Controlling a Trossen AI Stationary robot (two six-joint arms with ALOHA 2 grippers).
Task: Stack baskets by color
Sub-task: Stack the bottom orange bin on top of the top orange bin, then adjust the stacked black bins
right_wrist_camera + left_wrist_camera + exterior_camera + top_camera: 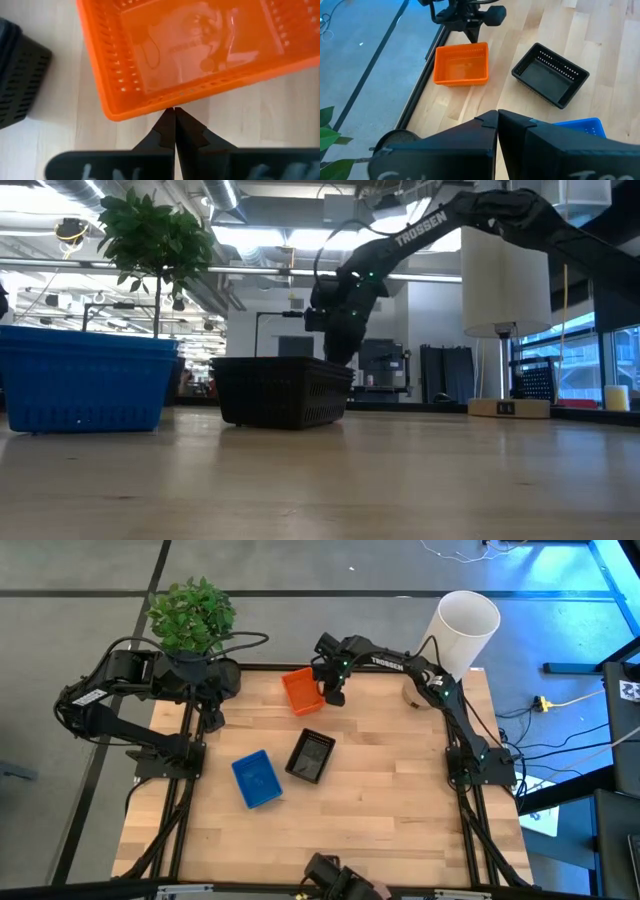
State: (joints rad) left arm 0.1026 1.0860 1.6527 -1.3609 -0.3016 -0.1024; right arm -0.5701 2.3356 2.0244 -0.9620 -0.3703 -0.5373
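Right gripper point(174, 111) clenched empty, tips at rim of orange basket point(301, 690) near table's far edge. My worry: closed tips shove basket off edge. Left gripper point(497, 116) clenched, parked by plant. Blue basket point(257, 779), black basket point(311, 755) mid-table.

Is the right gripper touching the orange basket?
Cannot tell. The right wrist view shows the shut right gripper tips at the orange basket rim, neither contact nor gap plain.
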